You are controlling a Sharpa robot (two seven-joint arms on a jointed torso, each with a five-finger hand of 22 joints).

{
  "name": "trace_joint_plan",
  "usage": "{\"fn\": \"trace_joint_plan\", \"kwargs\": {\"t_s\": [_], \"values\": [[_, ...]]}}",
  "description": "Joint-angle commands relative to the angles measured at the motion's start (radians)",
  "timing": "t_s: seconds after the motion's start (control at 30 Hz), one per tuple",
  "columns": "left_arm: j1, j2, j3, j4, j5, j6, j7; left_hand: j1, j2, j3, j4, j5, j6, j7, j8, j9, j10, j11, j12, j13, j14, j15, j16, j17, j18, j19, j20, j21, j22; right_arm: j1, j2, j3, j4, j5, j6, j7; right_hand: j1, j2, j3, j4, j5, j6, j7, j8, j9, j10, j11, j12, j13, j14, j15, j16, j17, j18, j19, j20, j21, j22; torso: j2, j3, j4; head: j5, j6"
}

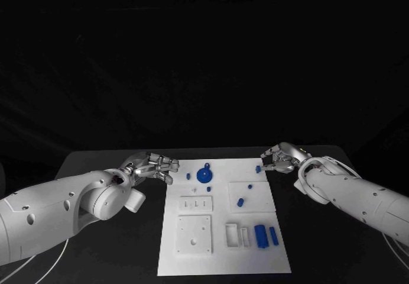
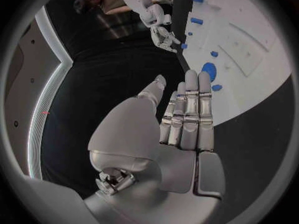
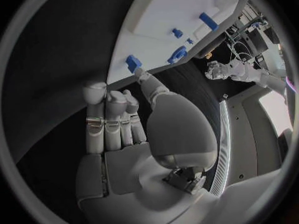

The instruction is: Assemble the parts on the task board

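Note:
The white task board [image 1: 223, 251] lies in the middle of the black table. On its far part lie a round blue disc [image 1: 204, 174] and a few small blue parts [image 1: 240, 202]; two blue blocks [image 1: 260, 232] stand nearer me. My left hand [image 1: 153, 167] hovers at the board's far left corner, fingers straight in the left wrist view [image 2: 187, 114], holding nothing. My right hand [image 1: 281, 157] is at the far right corner. Its thumb [image 3: 146, 84] reaches close to a small blue part [image 3: 133, 63] at the board's edge; nothing is gripped.
White raised fixtures [image 1: 194, 234] and a slotted block [image 1: 197, 204] sit on the board's left half. A white tray-like holder [image 1: 237, 235] stands beside the blue blocks. Black tabletop [image 1: 111, 260] runs along both sides of the board.

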Motion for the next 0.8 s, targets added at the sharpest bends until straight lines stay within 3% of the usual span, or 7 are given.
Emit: {"fn": "trace_joint_plan", "kwargs": {"t_s": [0.03,0.17,0.33,0.5,0.8], "values": [[-0.001,0.003,0.001,0.000,-0.002,0.020,0.012,0.003,0.001,0.006,0.002,0.004,-0.004,0.000,-0.003,-0.001,-0.005,0.000,-0.002,0.001,-0.006,0.001,0.000,-0.001,0.008,-0.005,-0.001,0.005,-0.001,-0.003,0.006,0.000,-0.017,0.012,0.052,0.032,0.001,0.008,0.001,-0.006,0.001,-0.003,0.000,-0.003,-0.001,-0.008,0.002,-0.001,-0.001,-0.003,0.007,-0.003,0.000,0.007,0.044,0.007,-0.003,0.067,0.001,0.0002,0.0026,0.003,-0.003],[-0.002,0.003,0.001,-0.002,-0.002,0.021,0.011,0.003,0.001,0.006,0.002,0.004,-0.004,0.000,-0.003,-0.001,-0.005,0.000,-0.002,0.001,-0.006,0.001,0.000,-0.001,0.008,-0.005,-0.001,0.005,-0.001,-0.007,0.010,0.000,-0.032,0.007,0.066,0.032,0.004,0.008,0.008,-0.015,0.025,-0.001,0.000,-0.003,-0.001,-0.009,0.001,-0.001,-0.002,-0.003,0.007,-0.003,-0.001,0.006,0.044,0.007,-0.004,0.069,0.003,0.0017,0.0047,0.002,-0.005],[-0.002,0.002,0.001,-0.003,-0.003,0.022,0.009,0.002,0.001,0.008,0.001,0.004,-0.004,0.001,-0.003,-0.001,-0.008,0.001,-0.002,0.001,-0.006,0.002,0.000,-0.001,0.009,-0.006,0.000,0.006,-0.001,-0.011,0.011,0.000,-0.045,0.005,0.080,0.032,-0.005,0.006,0.017,-0.026,0.063,0.000,0.001,-0.003,-0.002,-0.010,0.001,-0.001,-0.002,-0.004,0.006,-0.004,-0.001,0.006,0.045,0.006,-0.005,0.073,0.001,0.0010,0.0019,0.006,-0.008],[-0.002,0.002,0.001,-0.004,-0.004,0.024,0.008,0.002,0.001,0.008,0.001,0.004,-0.004,0.001,-0.003,-0.001,-0.008,0.001,-0.002,0.001,-0.006,0.002,0.000,-0.001,0.009,-0.006,0.000,0.006,-0.001,-0.016,0.015,0.000,-0.048,0.005,0.089,0.033,-0.013,0.008,0.019,-0.033,0.063,0.002,0.000,-0.003,-0.001,-0.009,0.001,0.000,-0.001,-0.005,0.006,-0.004,-0.001,0.006,0.045,0.006,-0.007,0.074,0.001,0.0016,-0.0003,0.007,-0.008],[-0.003,0.003,0.001,-0.004,-0.009,0.026,0.006,0.002,0.001,0.008,0.001,0.004,-0.004,0.001,-0.003,-0.001,-0.008,0.001,-0.002,0.001,-0.006,0.002,0.000,-0.001,0.009,-0.006,0.000,0.006,-0.001,-0.023,0.028,0.000,-0.042,0.024,0.079,0.022,-0.027,0.016,-0.004,-0.019,0.049,0.006,-0.001,-0.003,-0.001,-0.005,0.001,0.008,0.004,-0.003,0.005,0.001,0.005,0.007,0.047,0.005,-0.009,0.074,0.001,0.0013,0.0034,0.008,-0.014]]}}
